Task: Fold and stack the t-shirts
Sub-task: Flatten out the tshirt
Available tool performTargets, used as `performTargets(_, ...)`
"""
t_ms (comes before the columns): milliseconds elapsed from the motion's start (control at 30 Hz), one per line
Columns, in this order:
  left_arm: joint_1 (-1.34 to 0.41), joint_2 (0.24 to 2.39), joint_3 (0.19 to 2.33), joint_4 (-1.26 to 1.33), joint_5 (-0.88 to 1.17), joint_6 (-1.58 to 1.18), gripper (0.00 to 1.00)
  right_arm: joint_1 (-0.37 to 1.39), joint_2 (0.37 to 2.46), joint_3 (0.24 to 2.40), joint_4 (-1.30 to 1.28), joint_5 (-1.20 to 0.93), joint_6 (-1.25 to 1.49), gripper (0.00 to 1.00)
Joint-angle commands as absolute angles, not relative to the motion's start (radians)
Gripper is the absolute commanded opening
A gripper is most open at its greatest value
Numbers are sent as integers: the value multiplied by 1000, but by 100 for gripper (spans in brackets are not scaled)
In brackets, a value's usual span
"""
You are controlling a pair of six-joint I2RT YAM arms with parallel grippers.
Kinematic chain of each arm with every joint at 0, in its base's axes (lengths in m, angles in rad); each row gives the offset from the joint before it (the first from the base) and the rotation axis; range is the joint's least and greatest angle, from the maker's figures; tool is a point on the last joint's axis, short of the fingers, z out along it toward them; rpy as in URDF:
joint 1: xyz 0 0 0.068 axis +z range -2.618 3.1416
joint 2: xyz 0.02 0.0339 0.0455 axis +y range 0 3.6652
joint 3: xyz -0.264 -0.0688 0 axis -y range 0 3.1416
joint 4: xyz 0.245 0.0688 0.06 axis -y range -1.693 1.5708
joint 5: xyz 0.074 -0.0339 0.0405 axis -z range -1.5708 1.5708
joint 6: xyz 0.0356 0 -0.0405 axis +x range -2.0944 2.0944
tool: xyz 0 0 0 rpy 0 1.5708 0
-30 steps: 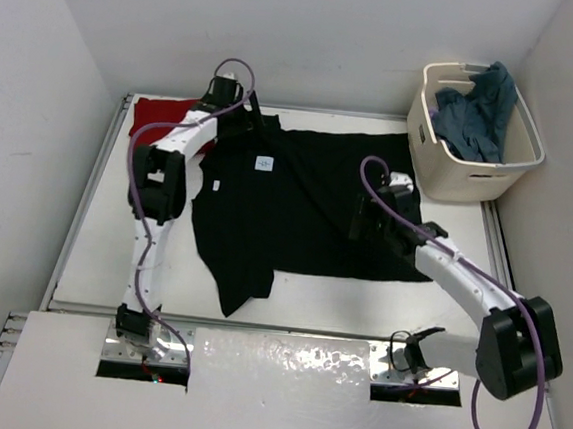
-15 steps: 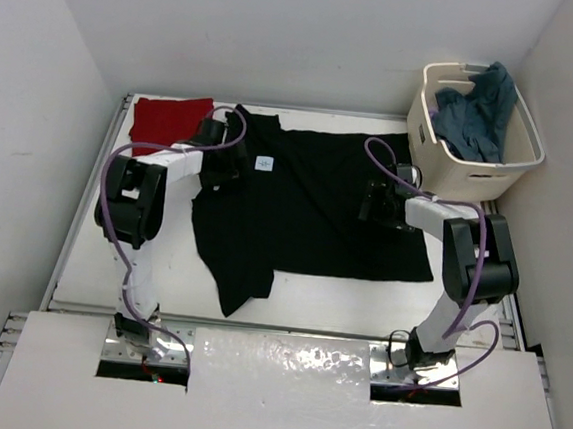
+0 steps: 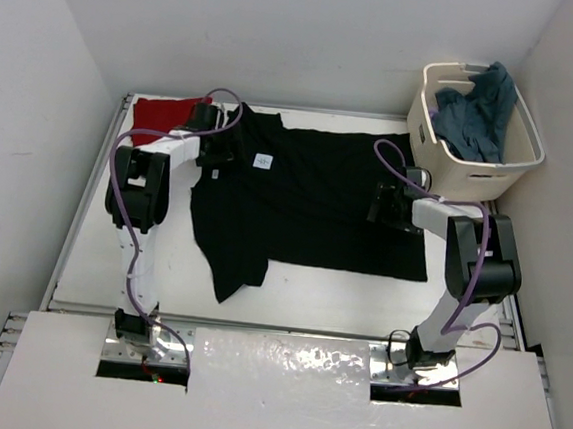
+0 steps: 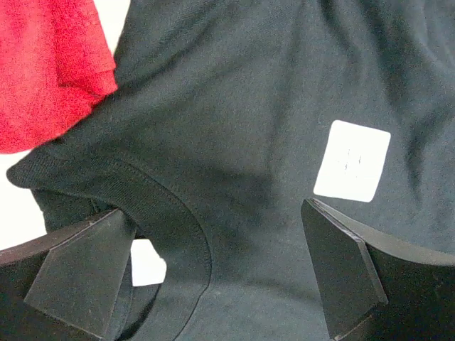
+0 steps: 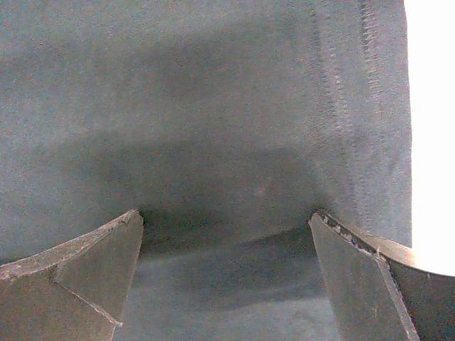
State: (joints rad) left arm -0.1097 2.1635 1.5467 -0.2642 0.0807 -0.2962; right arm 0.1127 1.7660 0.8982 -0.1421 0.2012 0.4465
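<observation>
Both arms have swung in over the black shirt (image 3: 307, 206), the left gripper (image 4: 213, 209) open above its collar (image 4: 178, 213) and the right gripper (image 5: 226, 213) open above its hem (image 5: 362, 106), ready to start folding.

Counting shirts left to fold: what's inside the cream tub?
A slate blue-grey shirt is heaped in the tub, one end draped over the far rim. A bit of something purple peeks out beside it, but the rest is covered, so the count can't be told.
</observation>
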Motion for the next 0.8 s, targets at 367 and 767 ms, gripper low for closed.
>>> performTargets(367, -261, 1579, 1049, -281, 61, -523, 100, 182, 1416, 789, -186, 78, 392, 99)
performTargets(767, -376, 1279, 469, -84, 311, -799, 100, 187, 1422, 543, -120, -2, 465, 99)
